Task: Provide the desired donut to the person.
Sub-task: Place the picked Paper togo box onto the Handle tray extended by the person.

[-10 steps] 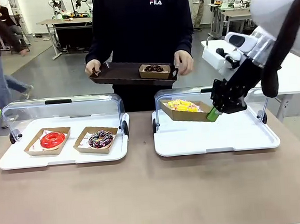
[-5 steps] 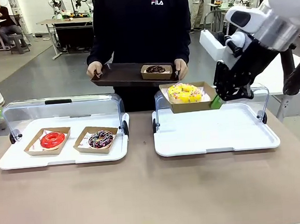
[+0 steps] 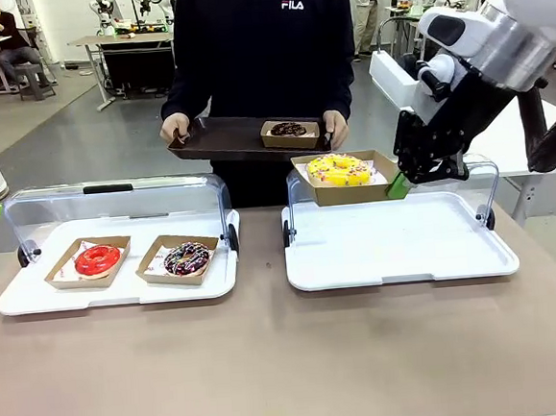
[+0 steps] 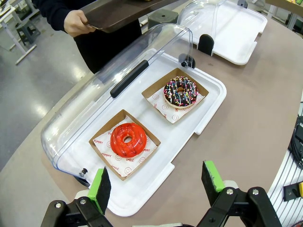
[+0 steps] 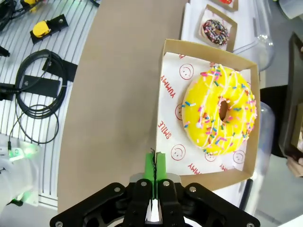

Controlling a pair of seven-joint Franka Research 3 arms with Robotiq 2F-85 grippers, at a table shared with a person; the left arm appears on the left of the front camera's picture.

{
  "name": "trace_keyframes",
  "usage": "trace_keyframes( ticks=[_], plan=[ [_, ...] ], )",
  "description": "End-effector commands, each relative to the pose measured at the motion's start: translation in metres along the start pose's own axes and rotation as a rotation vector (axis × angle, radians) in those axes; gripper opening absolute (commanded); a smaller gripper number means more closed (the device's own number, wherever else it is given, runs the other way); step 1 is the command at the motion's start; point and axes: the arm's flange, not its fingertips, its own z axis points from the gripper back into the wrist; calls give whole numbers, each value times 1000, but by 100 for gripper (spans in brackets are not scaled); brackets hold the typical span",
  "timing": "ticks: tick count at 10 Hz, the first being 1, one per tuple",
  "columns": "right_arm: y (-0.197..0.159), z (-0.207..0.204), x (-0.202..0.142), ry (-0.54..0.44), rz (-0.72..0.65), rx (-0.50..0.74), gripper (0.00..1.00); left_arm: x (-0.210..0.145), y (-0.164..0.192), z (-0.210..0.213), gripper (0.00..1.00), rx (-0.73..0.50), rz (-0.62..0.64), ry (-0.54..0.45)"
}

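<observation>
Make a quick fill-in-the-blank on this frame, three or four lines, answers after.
The right gripper is shut on the box holding the ____ donut.
The brown tray held by the person carries ____ boxed donut.
The left case holds ____ donuts.
The left gripper has its jaws ____.
Answers: yellow; one; two; open.

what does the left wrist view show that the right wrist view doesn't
Left wrist view: the open left gripper and the clear lid's black handle. Right wrist view: the right gripper shut on the cardboard tray holding the yellow sprinkled donut, plus a black box with coiled cable. Both: the chocolate sprinkled donut.
</observation>
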Motion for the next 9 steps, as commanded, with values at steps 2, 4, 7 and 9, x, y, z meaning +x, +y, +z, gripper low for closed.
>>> trace_keyframes(
  ticks=[2,4,7,9],
  plan=[
    [3,-2,-2,17,-3,-6,0,-1,1,0,100,-6,-2,-9],
    [3,-2,-2,17,-3,-6,0,-1,1,0,100,-6,-2,-9],
    [3,-2,-2,17,-3,-6,0,-1,1,0,100,-6,-2,-9],
    [3,-2,-2,17,-3,-6,0,-1,1,0,100,-6,-2,-9]
  ],
)
